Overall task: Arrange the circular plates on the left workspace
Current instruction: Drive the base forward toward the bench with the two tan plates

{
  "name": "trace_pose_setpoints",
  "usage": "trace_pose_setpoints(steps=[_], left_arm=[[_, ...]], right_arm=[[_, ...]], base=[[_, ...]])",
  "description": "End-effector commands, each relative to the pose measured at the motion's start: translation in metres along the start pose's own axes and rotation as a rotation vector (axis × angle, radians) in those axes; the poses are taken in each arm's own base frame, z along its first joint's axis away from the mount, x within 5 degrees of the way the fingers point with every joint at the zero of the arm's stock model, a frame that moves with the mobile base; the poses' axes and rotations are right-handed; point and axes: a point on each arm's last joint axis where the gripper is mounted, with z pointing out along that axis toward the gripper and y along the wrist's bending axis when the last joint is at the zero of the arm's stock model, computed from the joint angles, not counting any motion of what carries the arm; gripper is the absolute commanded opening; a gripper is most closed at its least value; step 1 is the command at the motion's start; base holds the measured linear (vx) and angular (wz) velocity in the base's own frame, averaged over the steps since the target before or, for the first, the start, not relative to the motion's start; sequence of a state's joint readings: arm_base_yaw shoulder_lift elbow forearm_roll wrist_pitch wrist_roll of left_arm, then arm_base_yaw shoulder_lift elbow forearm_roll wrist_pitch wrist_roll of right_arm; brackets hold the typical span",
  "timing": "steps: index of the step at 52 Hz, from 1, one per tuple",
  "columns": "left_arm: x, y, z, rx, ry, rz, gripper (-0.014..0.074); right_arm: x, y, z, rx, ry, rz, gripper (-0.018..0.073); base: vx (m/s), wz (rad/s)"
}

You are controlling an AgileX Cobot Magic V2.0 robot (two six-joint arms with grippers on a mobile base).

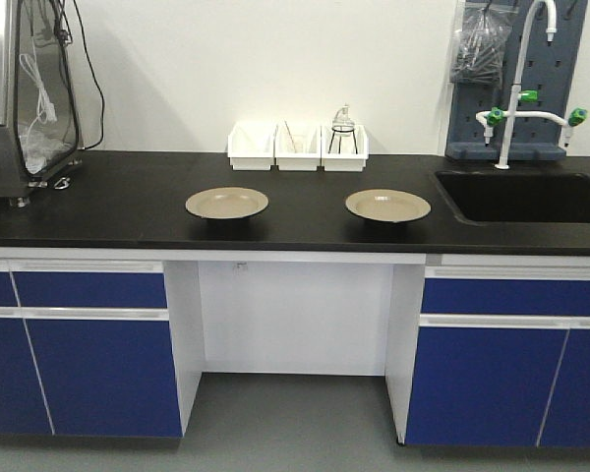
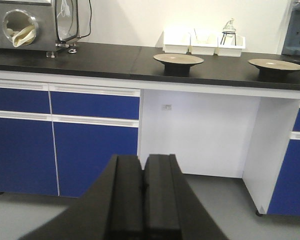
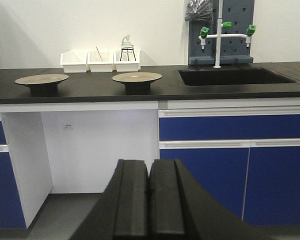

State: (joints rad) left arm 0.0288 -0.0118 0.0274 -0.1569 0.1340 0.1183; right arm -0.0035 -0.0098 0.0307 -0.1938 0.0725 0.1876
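**Inspector:** Where are the circular plates?

**Assessor:** Both are on the black countertop (image 1: 118, 202), right way up and well apart from each other. The first plate (image 1: 226, 203) sits in front of the row of white bins (image 1: 297, 147), above the open knee space between the blue cabinets (image 1: 98, 374). The second plate (image 1: 387, 205) lies near the sink (image 1: 526, 197), with a bare strip of counter between it and the basin edge.

**Inspector:** What is their condition?

**Assessor:** They match, with tan tops, wide rims and dark undersides. Nothing rests on either one.

**Inspector:** And the left gripper (image 2: 143, 160)?

**Assessor:** Its fingers are pressed together with nothing between them. It sits facing the cabinet fronts, at about counter height and apart from both plates.

**Inspector:** The right gripper (image 3: 149, 164)?

**Assessor:** The same: fingers together, empty and facing the cabinets under the sink.

**Inspector:** Anything else on the surface?

**Assessor:** A metal enclosure (image 1: 25, 88) stands at the far end. A white faucet (image 1: 516, 108) rises behind the sink.
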Motion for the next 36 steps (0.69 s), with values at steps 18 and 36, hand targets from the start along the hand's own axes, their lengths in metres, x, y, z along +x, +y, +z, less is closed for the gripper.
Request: trace_pose_setpoints(steps=[18,36], left_arm=[[-0.0016,0.0008,-0.0003,-0.003,-0.077,-0.013,0.0000],[-0.0016,0.0008,-0.0003,-0.003,-0.077,-0.013,0.0000]], right_arm=[[-0.0014,0.0011,-0.0004,-0.008,-0.076,-0.022,-0.0004],[-0.0014,0.0011,-0.0004,-0.008,-0.076,-0.022,-0.0004]], base=[[0.44,-0.04],[0.51,-0.05]])
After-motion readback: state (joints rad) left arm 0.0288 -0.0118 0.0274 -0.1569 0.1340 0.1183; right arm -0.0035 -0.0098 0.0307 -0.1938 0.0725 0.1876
